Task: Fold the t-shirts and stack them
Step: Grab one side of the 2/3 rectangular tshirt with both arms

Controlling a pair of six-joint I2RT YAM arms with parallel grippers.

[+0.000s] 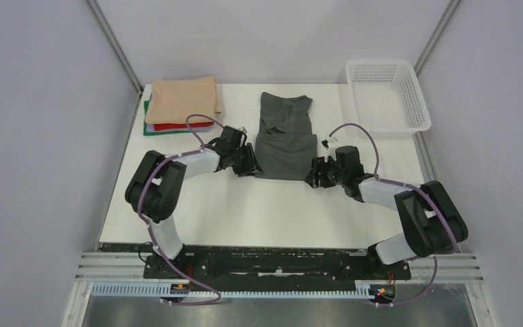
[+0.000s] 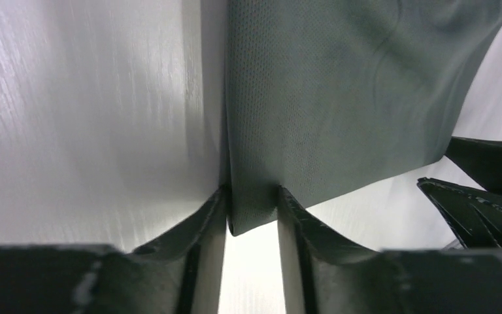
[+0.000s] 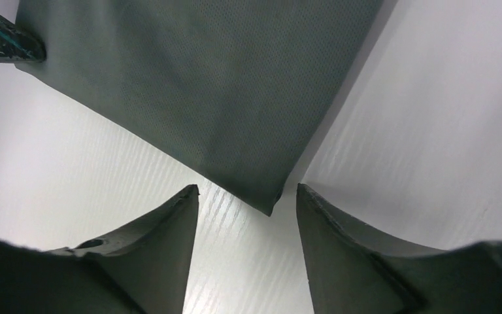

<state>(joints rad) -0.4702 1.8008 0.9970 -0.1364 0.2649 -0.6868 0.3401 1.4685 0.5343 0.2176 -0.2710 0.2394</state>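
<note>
**Charcoal shirt corners sit between both pairs of jaws**

We see the charcoal-grey t-shirt [image 1: 284, 136] lying partly folded on the white table [image 1: 245, 211], in the middle and towards the far edge. The left gripper [image 1: 248, 163] is at its near-left corner and the right gripper [image 1: 315, 174] at its near-right corner.

In the left wrist view the jaws stand narrowly apart. The shirt's corner lies flat in the gap, its edges reaching both fingers [image 2: 202, 216], and bare table shows between them below the cloth. We see no bunching or lifting there.

In the right wrist view the jaws stand wider. The other corner points into the gap, close to the right-hand finger [image 3: 340, 248] and well clear of the other one, so nothing is held.

At the far-left corner of the table we find the folded stack, with the tan t-shirt [image 1: 184, 99] on top, the red t-shirt [image 1: 167, 125] under it and the green t-shirt [image 1: 151, 131] lowest. A white lattice basket [image 1: 388, 95] sits at the far-right corner.
</note>
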